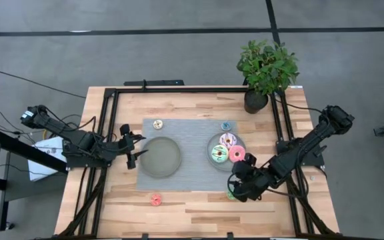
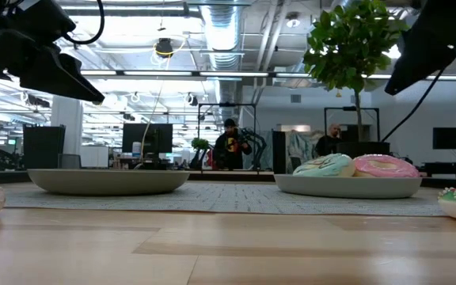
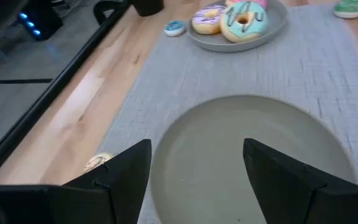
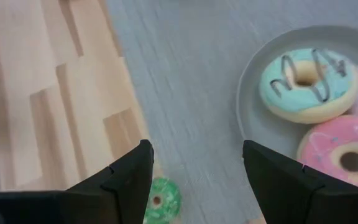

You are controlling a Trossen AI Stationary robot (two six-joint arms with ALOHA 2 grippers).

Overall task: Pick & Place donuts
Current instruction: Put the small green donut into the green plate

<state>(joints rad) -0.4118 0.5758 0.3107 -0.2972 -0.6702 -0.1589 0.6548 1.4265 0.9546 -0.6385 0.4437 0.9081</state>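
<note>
Three large donuts, white-lilac [image 1: 228, 140], mint-green [image 1: 219, 155] and pink [image 1: 237, 155], lie in the right grey plate [image 1: 213, 145]. The small tan donut [image 1: 158, 124] and the small blue donut [image 1: 226, 125] lie on the far part of the mat. The small red donut [image 1: 156, 199] lies on the bare wood near the front. The small green donut [image 4: 161, 200] lies at the mat's near edge. My right gripper [image 4: 196, 149] is open above the mat, between the green donut and the right plate. My left gripper [image 3: 196, 146] is open at the empty plate's [image 3: 247, 162] left rim.
A grey woven mat [image 1: 192, 170] lies under both plates. A potted plant [image 1: 264, 70] stands at the far right corner. Black frame rails [image 1: 112, 127] run along the table's left, right and far sides. Bare wood [image 1: 192, 207] lies along the near edge.
</note>
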